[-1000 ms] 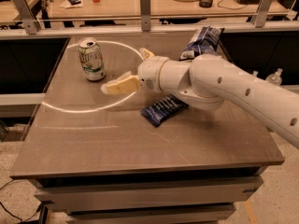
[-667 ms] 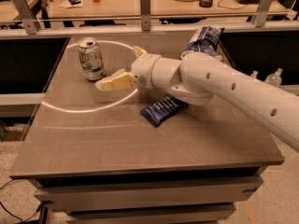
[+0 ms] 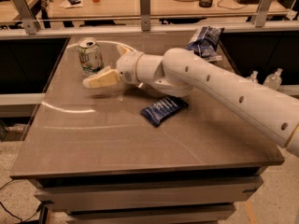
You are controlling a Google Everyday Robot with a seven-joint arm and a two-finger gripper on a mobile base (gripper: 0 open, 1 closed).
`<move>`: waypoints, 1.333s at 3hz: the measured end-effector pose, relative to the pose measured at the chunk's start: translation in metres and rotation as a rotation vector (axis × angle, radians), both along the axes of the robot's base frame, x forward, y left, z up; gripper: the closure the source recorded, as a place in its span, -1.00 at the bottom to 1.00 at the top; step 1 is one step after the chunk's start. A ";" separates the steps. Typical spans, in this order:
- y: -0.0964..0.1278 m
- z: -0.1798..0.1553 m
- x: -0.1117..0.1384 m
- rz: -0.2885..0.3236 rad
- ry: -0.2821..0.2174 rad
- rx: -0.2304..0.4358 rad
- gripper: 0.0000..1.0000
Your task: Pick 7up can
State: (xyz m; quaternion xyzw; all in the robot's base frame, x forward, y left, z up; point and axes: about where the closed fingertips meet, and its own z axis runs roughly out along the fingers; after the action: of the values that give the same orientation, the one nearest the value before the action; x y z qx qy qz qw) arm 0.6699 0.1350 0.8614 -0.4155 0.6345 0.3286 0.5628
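Observation:
The 7up can (image 3: 90, 56) stands upright at the back left of the table (image 3: 93, 139); it has a green and white label and a silver top. My gripper (image 3: 103, 65) is at the end of the white arm that reaches in from the right. It is open. The cream near finger (image 3: 99, 79) lies just in front of and below the can. The far finger (image 3: 122, 49) is to the right of the can. The can stands at the mouth of the gap, not gripped.
A dark blue snack packet (image 3: 163, 110) lies flat mid-table under the arm. Another blue packet (image 3: 204, 41) sits at the back right. A metal rail (image 3: 145, 28) with posts runs behind the table. Clear bottles (image 3: 275, 78) stand off the right side.
The arm and gripper have moved left toward the can; the near finger is now in front of it. The can and packets have not moved.

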 end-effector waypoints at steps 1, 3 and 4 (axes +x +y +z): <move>0.022 0.001 0.005 0.050 -0.001 0.009 -1.00; 0.047 0.003 0.010 0.103 -0.011 0.032 -0.66; 0.052 0.004 0.010 0.117 -0.014 0.050 -0.19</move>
State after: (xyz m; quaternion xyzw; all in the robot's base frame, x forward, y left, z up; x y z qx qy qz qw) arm 0.6798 0.1867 0.8650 -0.4401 0.5966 0.3737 0.5574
